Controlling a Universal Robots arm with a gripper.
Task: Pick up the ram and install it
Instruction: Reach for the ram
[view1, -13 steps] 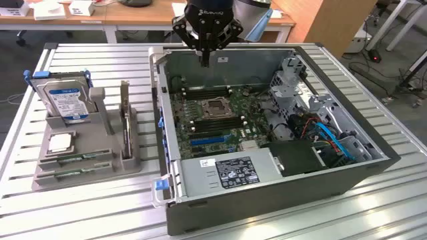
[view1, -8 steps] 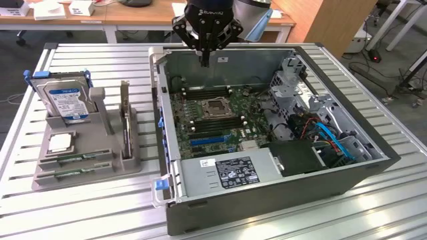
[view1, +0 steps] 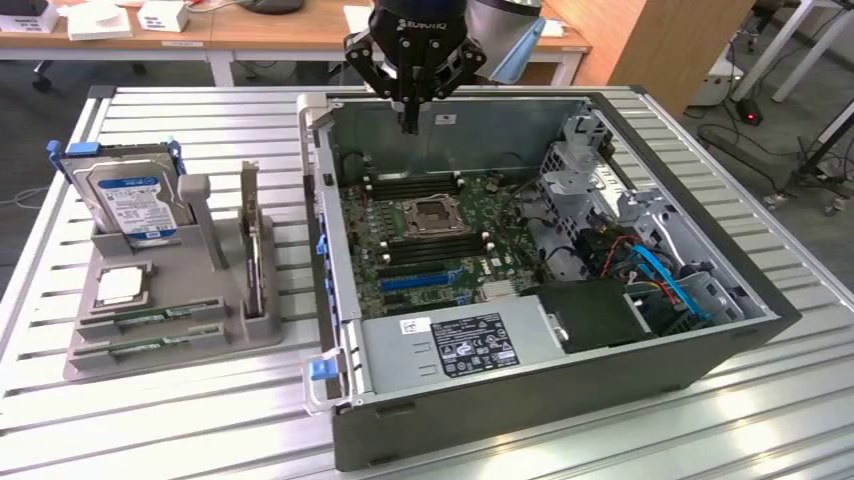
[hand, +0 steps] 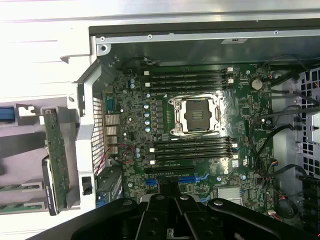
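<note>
Slatted metal table (view1: 200, 110) w/ open PC case (view1: 534, 400) on it. Gripper (view1: 410, 122) hangs over case's far end, above green motherboard (view1: 427, 230); black fingers pressed together, nothing between them. Ram (view1: 150, 318) is a thin green stick w/ dark chips, lying lengthwise in a slot of the grey plastic tray (view1: 160, 365) at exterior view's left, outside the case, well apart from gripper. Second stick (view1: 140, 348) sits just beside it. Tray also holds shiny hard drive (view1: 134, 205) and upright dark card (view1: 250, 230).
</note>
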